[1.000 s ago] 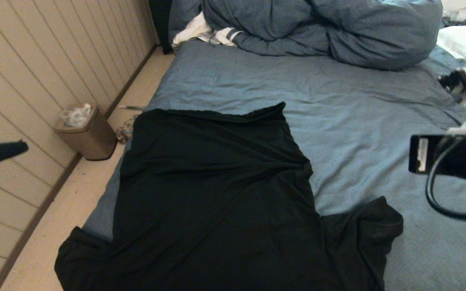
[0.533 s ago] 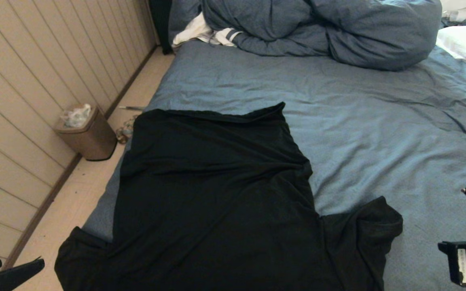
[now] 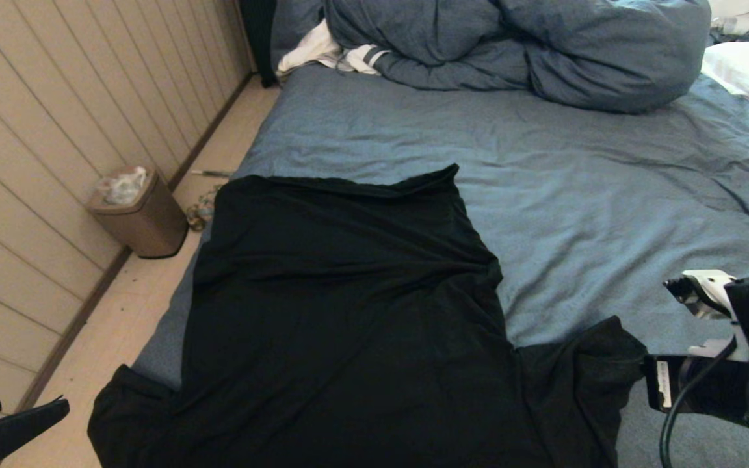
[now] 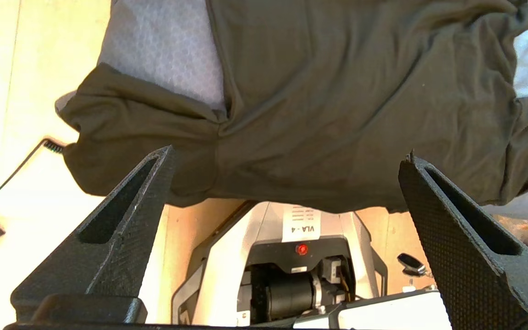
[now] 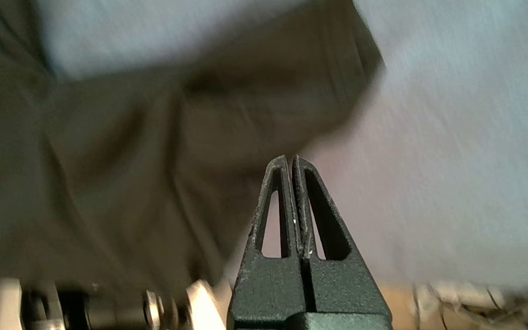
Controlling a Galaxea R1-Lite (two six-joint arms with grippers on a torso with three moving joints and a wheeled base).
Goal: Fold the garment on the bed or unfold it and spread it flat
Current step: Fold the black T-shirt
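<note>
Right wrist view, right hand pinched shut, empty, over garment sleeve, left hand wide

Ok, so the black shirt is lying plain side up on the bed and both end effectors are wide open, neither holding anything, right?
Not quite. Only the left end effector is wide open, hanging past the black shirt at the near edge of the bed. The right wrist view shows the right end effector shut, its fingers pressed together with nothing between them, above the shirt's sleeve edge. The rest holds: plain side up, nothing held.
</note>
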